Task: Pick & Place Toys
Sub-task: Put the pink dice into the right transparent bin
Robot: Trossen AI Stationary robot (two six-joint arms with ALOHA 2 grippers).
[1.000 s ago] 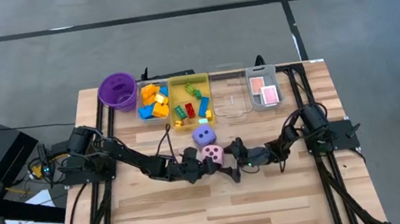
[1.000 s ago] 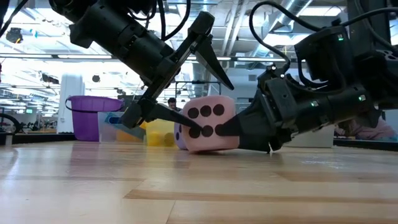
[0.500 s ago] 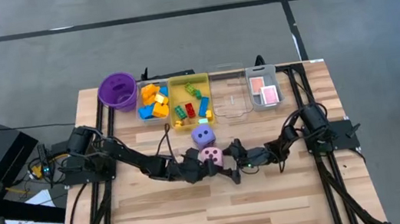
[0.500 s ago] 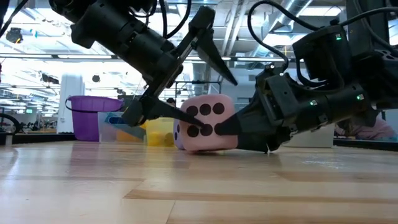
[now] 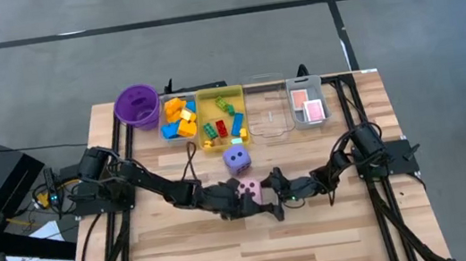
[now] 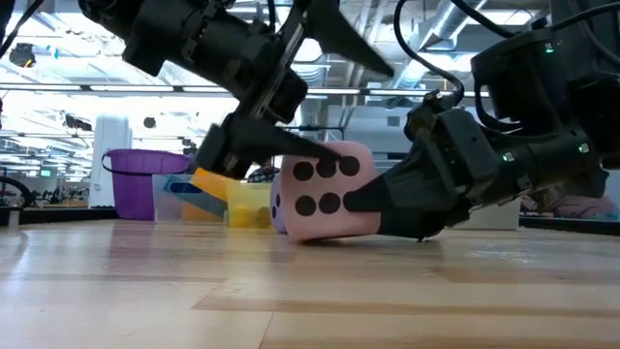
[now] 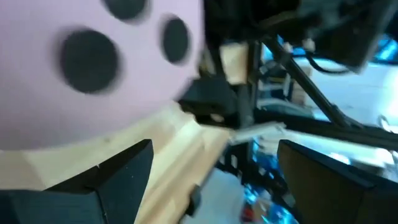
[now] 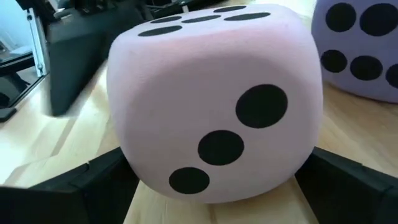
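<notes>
The pink soft die (image 5: 248,189) rests on the table by its bottom face, just nearer than the purple die (image 5: 236,158). My right gripper (image 5: 266,189) comes at it low from the table's right, and the die (image 8: 211,93) fills the gap between its fingers. My left gripper (image 5: 238,200) is wide open on the die's left. In the low view one of its fingers (image 6: 291,150) lies by the die's upper left corner and the other points down to the right. The die (image 7: 81,74) shows off to one side in the left wrist view. My right gripper has the pink die between its two fingers, one on each of two opposite side faces, low down (image 8: 134,165). The fingers lie level and come from the table's right. The die stands on the table. I cannot tell whether my left gripper touches the die.
Along the far edge stand a purple cup (image 5: 137,105), a clear tray of bricks (image 5: 177,118), a yellow tray of bricks (image 5: 221,118), a clear tray (image 5: 266,108) and a tray holding pink-backed cards (image 5: 307,104). The near half of the table is bare wood.
The pink die has slid a little toward the table's near edge, away from the purple die, and turned slightly. My right gripper has gone with it. My left gripper has swung from across the die's near face up to its upper left corner.
</notes>
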